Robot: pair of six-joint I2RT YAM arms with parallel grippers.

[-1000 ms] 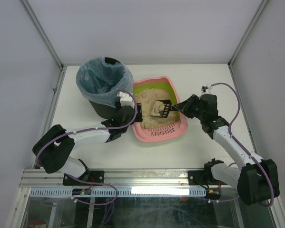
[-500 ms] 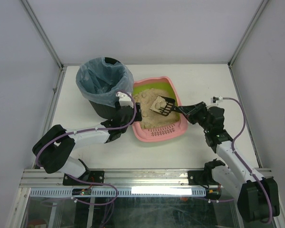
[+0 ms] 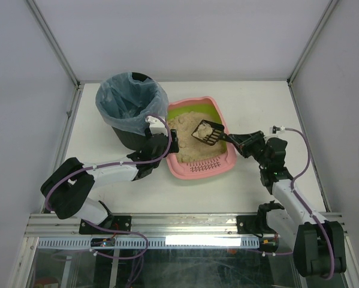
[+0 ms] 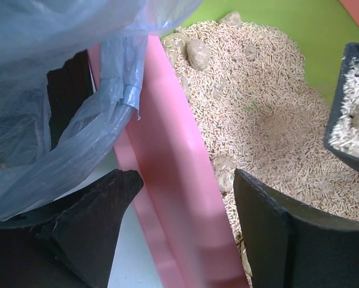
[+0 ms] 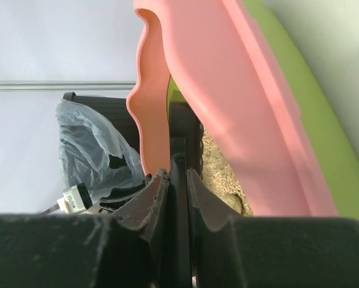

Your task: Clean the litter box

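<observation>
Right tool (image 3: 234, 139) holds one scoop (image 3: 206, 132) over litter box (image 3: 200, 170)

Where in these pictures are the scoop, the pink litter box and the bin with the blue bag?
scoop (image 3: 207, 134): overhead view, on its black slotted head.
litter box (image 3: 202, 169): overhead view, on the pink slotted ledge at its near end.
bin (image 3: 126, 138): overhead view, on its black outer wall below the blue bag (image 3: 116, 102).

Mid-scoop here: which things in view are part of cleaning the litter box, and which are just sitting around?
In the job:
- litter box
- scoop, loaded, held in the shut right gripper
- clumps in the litter
- bagged bin
- left gripper, open astride the box's pink wall

Just there:
- table
- purple arm cables
- metal frame rails
</observation>
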